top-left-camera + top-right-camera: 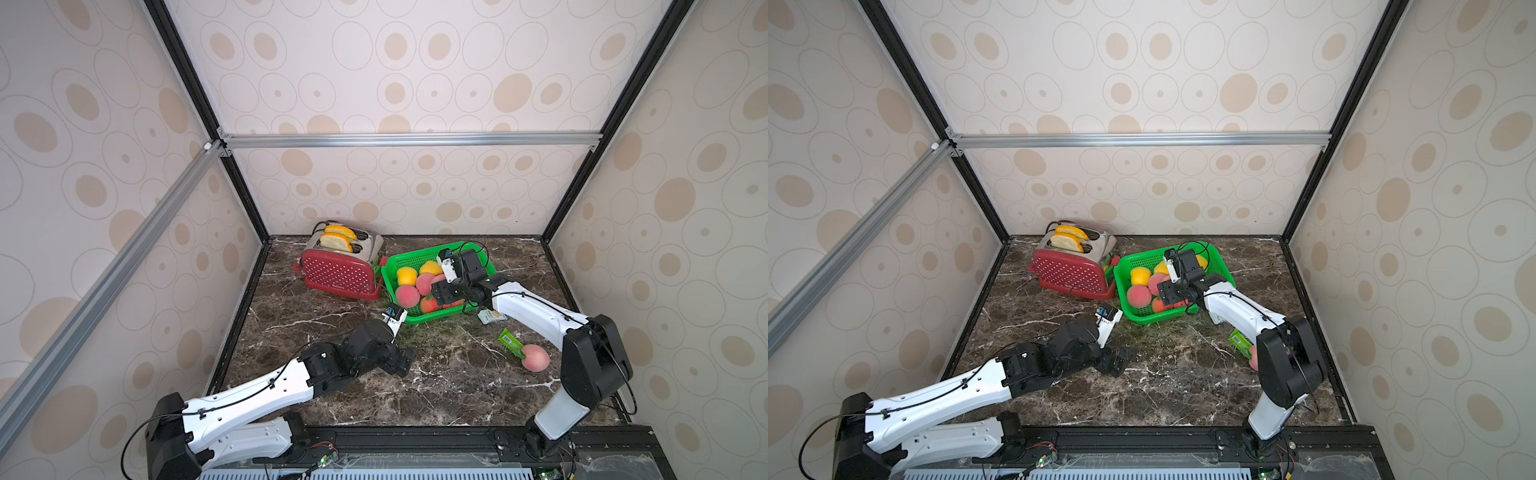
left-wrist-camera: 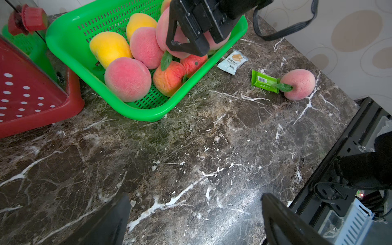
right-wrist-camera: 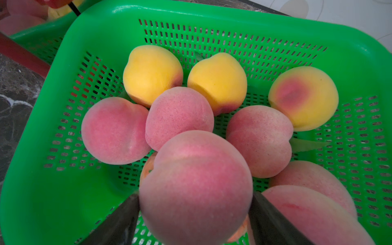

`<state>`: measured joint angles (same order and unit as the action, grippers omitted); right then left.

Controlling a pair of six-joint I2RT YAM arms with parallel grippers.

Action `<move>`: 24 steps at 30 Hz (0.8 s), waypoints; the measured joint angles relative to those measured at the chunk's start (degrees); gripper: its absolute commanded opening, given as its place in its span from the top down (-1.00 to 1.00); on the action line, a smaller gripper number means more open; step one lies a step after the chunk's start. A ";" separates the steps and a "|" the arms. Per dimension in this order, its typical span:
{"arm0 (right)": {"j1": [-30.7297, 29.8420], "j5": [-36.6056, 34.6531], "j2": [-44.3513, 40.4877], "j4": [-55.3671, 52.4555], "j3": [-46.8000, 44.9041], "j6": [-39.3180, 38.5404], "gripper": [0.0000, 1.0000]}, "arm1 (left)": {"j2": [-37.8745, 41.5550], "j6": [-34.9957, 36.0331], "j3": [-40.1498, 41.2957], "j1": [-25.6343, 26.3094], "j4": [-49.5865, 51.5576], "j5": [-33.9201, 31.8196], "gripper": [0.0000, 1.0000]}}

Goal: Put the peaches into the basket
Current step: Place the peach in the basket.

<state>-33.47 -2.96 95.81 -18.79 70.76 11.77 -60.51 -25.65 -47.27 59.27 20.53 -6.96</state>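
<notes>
Right jaws clamp a pink peach point(image 3: 195, 180) by its sides above the green basket point(image 3: 31, 148), its crease running from jaw to jaw, over heaped pink and yellow peaches point(image 3: 178, 116). Left jaws stand wide apart, holding nothing, over the worktop point(image 2: 191, 148). A lone peach point(image 2: 298, 83) lies outside the basket, far from both, leaf end touching a green wrapper point(image 2: 265, 81).

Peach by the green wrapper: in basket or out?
Out: the peach lies on the table, beside the green wrapper, apart from the basket.
</notes>
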 measured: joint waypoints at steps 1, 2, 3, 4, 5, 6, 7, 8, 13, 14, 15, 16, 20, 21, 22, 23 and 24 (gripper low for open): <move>0.00 -0.09 0.07 -0.13 0.04 -0.09 -0.67 | 0.00 0.09 0.00 0.00 -0.02 0.24 -0.98; 0.00 -0.22 0.17 -0.33 0.20 -0.24 -0.67 | 0.00 0.22 0.00 0.00 -0.11 0.52 -0.98; 0.00 -0.33 0.31 -0.50 0.44 -0.33 -0.69 | 0.00 0.39 0.00 0.00 -0.15 0.81 -0.98; 0.00 -0.42 0.46 -0.57 0.70 -0.39 -0.69 | 0.00 0.61 0.00 0.00 -0.22 1.14 -0.98; 0.00 -0.48 0.52 -0.57 0.98 -0.50 -0.71 | 0.00 0.87 0.00 0.00 -0.26 1.57 -0.99; 0.00 -0.63 0.52 -0.57 1.14 -0.63 -0.72 | 0.00 1.09 0.00 0.00 -0.28 2.03 -0.98; 0.00 -0.70 0.52 -0.63 1.29 -0.72 -0.72 | 0.00 1.27 0.00 0.00 -0.28 2.47 -0.99; 0.00 -0.85 0.55 -0.74 1.46 -0.90 -0.74 | -0.02 1.49 0.00 0.00 -0.31 2.95 -0.98; 0.00 -1.53 0.52 -1.36 1.62 -1.40 -0.82 | -0.42 2.54 0.00 0.00 -0.33 5.22 -0.98; 0.00 -1.68 0.52 -1.53 1.62 -1.44 -0.82 | -0.50 2.73 0.00 0.00 -0.33 5.62 -0.98; 0.00 -1.73 0.52 -1.66 1.62 -1.51 -0.83 | -0.59 2.91 -0.02 0.02 -0.33 6.01 -0.98; 0.00 -1.73 0.52 -1.73 1.62 -1.53 -0.83 | -0.70 3.04 -0.04 0.02 -0.33 6.36 -0.98; 0.00 -1.73 0.42 -1.90 1.62 -1.60 -0.86 | -1.84 3.89 -0.66 0.46 -0.31 8.00 -0.99; 0.00 -1.70 0.24 -2.12 1.62 -1.60 -0.87 | -2.16 4.15 -0.94 0.72 -0.35 8.31 -0.98; 0.00 -1.70 -0.04 -2.40 1.62 -1.60 -0.88 | -2.43 4.44 -1.16 0.96 -0.37 8.63 -0.98; 0.00 -1.68 -0.52 -2.73 1.62 -1.60 -0.89 | -2.75 4.74 -1.42 1.27 -0.35 8.94 -0.98; 0.00 -1.66 -1.20 -2.95 1.55 -1.64 -0.90 | -3.04 5.09 -1.66 1.60 -0.33 9.14 -0.98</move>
<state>-33.47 -4.62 94.61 -21.74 72.31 10.13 -63.55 -20.56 -48.93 60.86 20.21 2.17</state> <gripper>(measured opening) 0.941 0.992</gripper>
